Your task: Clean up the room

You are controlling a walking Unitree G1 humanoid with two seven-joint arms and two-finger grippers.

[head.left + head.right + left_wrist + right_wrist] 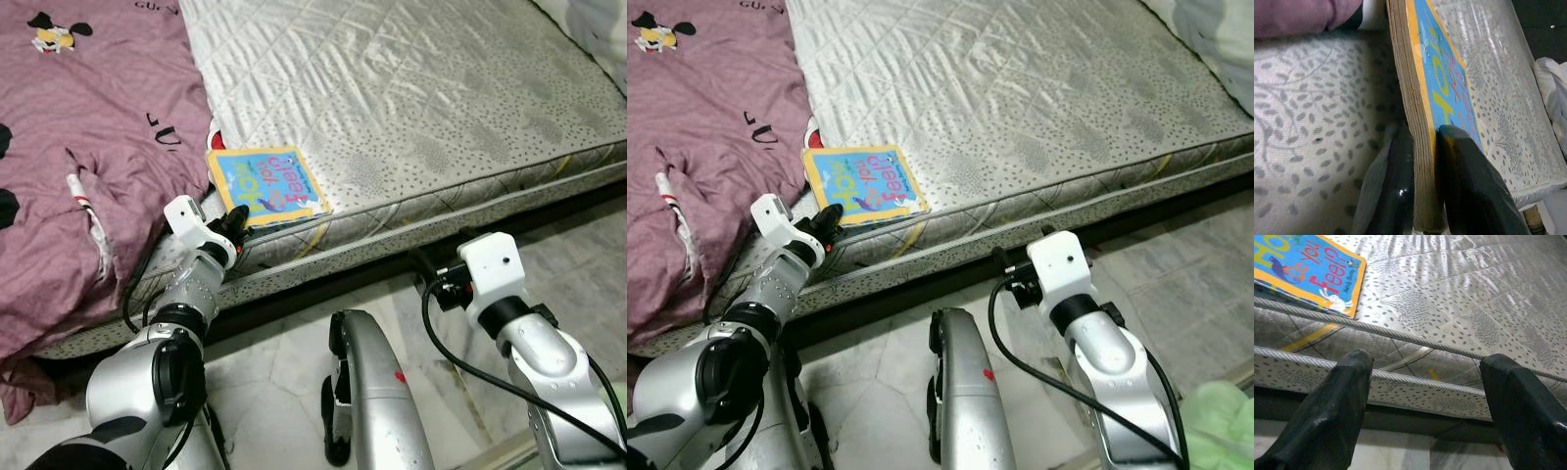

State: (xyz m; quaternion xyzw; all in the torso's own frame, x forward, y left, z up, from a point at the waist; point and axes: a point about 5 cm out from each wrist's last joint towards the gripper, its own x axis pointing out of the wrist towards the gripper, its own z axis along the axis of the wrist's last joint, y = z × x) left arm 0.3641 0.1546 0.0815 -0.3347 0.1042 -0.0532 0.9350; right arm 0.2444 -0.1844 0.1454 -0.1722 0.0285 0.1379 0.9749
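Evenly lit from above, soft and fairly bright in both eye views. Sheen and pale glare across the quilted mattress [411, 108]. Deep shadow under the bed edge. Sharp throughout, slight bending at the borders. Dimmer at the left wrist, with near black fingers [1469, 186] soft and out of focus.

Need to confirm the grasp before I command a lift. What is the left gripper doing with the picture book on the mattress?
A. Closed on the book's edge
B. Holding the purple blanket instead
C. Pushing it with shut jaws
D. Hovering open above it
A: the left gripper has one jaw on each side of the book, clamping its edge at the mattress's front edge.
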